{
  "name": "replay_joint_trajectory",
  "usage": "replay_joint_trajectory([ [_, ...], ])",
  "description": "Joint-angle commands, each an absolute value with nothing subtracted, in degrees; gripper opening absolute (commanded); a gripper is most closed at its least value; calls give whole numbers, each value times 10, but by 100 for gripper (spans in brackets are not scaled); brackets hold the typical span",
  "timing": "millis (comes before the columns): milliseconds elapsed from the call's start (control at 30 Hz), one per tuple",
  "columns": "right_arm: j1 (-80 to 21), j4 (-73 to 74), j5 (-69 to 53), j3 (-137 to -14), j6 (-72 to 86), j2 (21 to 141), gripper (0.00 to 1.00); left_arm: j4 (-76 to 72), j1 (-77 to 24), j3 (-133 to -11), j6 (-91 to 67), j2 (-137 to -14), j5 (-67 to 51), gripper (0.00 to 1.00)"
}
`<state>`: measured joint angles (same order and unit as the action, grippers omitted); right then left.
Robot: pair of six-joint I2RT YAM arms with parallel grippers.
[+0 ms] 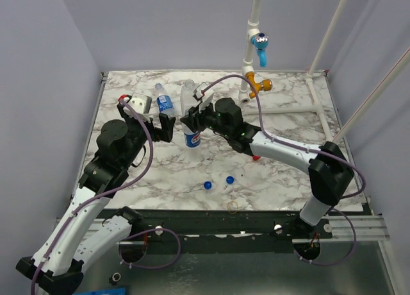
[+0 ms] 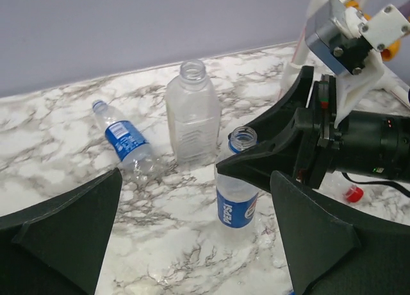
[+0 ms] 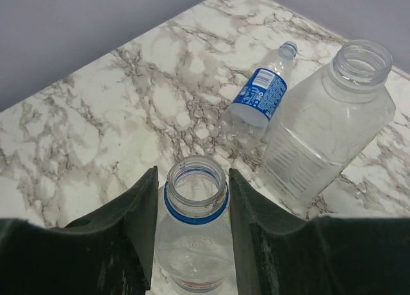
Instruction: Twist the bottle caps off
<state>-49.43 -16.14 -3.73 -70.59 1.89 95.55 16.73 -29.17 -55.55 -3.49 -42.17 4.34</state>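
Plainly upright Pepsi bottle point(image 1: 191, 138); neighbour point(image 1: 164, 102) perhaps flat.

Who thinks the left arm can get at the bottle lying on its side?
Probably yes. The lying bottle rests on bare marble just ahead of the open left fingers, nothing between them. The wide clear bottle and the Pepsi bottle gripped by the right fingers stand off to one side.

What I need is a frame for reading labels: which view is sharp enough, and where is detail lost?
Left wrist: Pepsi bottle label sharp and readable, left fingers dark, featureless. Right wrist: lying bottle label sharp but small. Top external: even light, labels too small to read.
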Motion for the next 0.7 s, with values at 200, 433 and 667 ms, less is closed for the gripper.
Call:
replay_joint_trajectory([
  [200, -494, -328, 34, -734, 13, 1049, 30, 191, -287, -541, -70, -412, 148, 99],
  [433, -494, -350, 39, -715, 14, 1064, 37, 193, -287, -541, -58, -414, 137, 99],
  [667, -495, -350, 34, -698, 6, 1059, 60, 192, -287, -541, -52, -418, 98, 99],
])
